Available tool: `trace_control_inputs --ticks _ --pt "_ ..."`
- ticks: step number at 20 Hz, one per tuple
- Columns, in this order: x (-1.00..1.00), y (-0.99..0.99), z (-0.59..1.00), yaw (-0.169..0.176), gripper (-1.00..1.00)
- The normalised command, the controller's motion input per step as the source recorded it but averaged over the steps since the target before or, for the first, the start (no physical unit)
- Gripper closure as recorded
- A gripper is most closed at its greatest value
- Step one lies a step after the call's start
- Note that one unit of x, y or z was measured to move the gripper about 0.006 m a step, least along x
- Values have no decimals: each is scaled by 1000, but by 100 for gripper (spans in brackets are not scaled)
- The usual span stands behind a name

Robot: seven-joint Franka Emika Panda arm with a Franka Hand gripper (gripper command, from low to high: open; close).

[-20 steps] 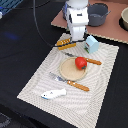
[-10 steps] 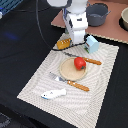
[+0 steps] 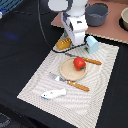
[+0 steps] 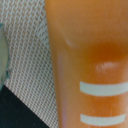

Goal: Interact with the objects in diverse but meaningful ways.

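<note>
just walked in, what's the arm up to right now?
The Panda arm is low over the far edge of the woven placemat, between the orange-yellow ridged block and the pale blue carton. Its jaws are hidden, so no grasp can be confirmed. The wrist view is filled by a close orange surface. The tomato sits on the plate; the fish piece lies near the placemat's near edge.
</note>
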Motion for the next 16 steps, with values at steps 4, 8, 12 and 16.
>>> trace_control_inputs --ticks 4,8,12,16 --pt "-212 -134 274 40 100" --pt "-416 -311 345 36 100" --pt "-470 -507 521 32 100" --pt "-431 -759 524 15 100"
